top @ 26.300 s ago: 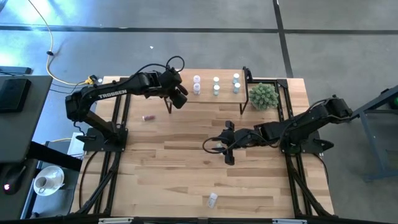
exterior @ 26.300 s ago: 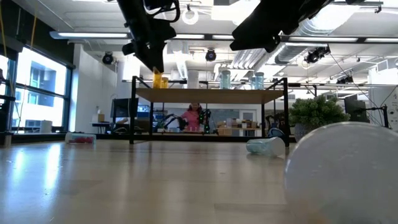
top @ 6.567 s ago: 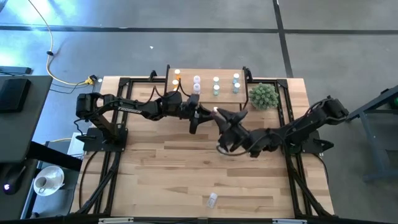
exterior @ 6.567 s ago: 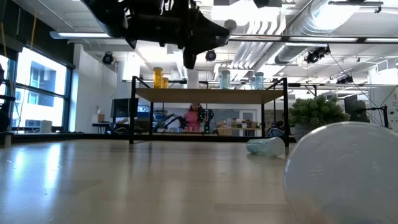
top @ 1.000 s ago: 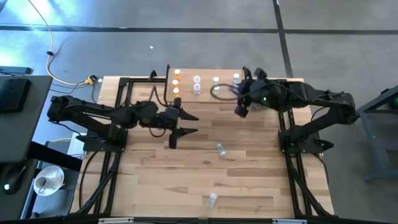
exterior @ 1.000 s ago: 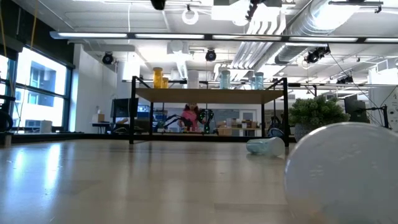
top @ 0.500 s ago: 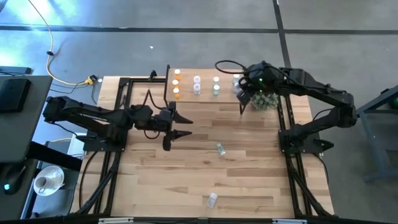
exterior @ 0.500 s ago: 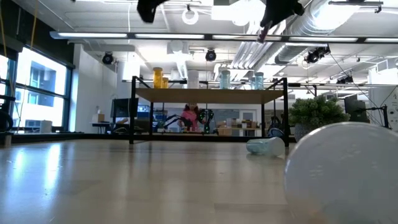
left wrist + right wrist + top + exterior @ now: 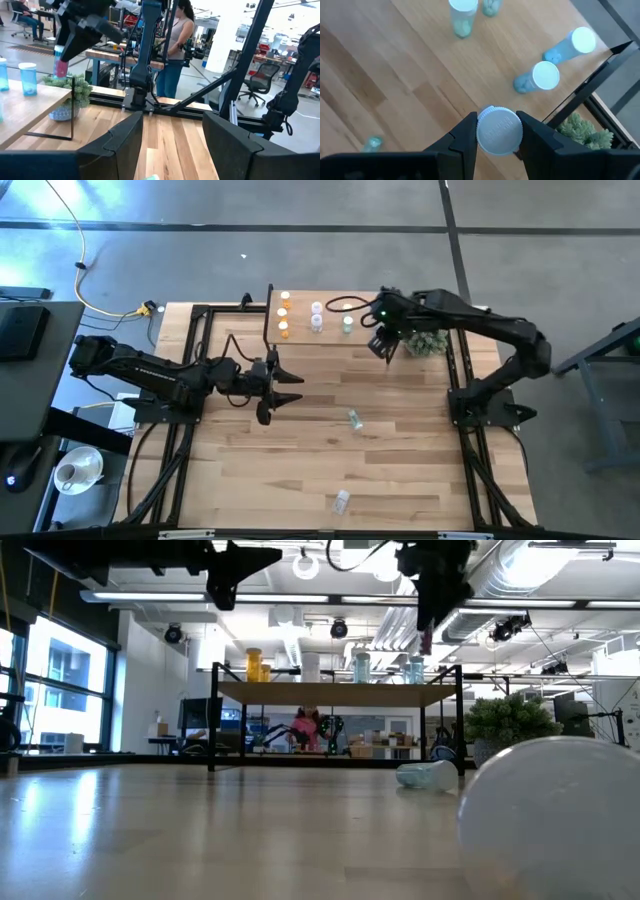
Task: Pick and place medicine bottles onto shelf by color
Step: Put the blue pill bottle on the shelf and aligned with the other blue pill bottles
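The shelf (image 9: 300,317) stands at the table's far edge with orange (image 9: 284,312), green (image 9: 347,318) and blue (image 9: 546,76) medicine bottles upright on it. My right gripper (image 9: 384,347) hangs above the shelf's right end, shut on a pink medicine bottle (image 9: 427,640). My left gripper (image 9: 292,388) is open and level over the table's middle left, with nothing between its fingers. A green bottle (image 9: 354,419) lies on the table's middle. Another bottle (image 9: 342,501) lies near the front edge. My right gripper pinches the pink bottle's white cap (image 9: 499,131) between its two fingers, one on each side. The fingers slant steeply down from above. The bottle hangs below them (image 9: 60,64), clear of the shelf and close to the two blue bottles.
A spiky green plant (image 9: 425,335) sits just right of the shelf, beside my right arm. Black frame rails (image 9: 195,340) run along the table's left and right sides. Bare wood lies between the shelf and the lying green bottle.
My right gripper has come up over the shelf's right end with the pink bottle and tipped more steeply down. My left gripper has moved toward the table's front edge and risen, opening wider.
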Robot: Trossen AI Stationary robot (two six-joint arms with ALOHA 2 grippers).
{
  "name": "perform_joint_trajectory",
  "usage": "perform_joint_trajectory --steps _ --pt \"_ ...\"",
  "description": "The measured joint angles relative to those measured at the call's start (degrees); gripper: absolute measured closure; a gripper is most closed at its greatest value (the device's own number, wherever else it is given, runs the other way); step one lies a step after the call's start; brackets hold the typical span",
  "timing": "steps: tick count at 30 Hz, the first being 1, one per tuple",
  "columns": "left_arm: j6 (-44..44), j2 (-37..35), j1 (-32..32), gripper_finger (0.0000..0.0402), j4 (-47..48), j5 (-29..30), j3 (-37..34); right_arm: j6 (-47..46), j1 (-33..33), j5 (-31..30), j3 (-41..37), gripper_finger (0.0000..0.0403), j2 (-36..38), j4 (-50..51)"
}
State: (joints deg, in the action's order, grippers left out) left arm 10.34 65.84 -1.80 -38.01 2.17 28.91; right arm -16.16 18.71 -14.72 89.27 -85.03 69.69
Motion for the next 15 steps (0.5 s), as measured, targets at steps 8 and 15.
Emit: perform_joint_trajectory --steps 8,15 --pt "0.0 0.0 0.0 0.0206 -0.4 0.0 0.0 -2.0 2.2 0.2 0.0 0.0291 -1.3 -0.4" --pt "0.0 0.0 0.0 0.0206 -0.4 -0.3 0.0 -1.2 1.7 0.2 -2.6 0.0291 -1.1 0.2"
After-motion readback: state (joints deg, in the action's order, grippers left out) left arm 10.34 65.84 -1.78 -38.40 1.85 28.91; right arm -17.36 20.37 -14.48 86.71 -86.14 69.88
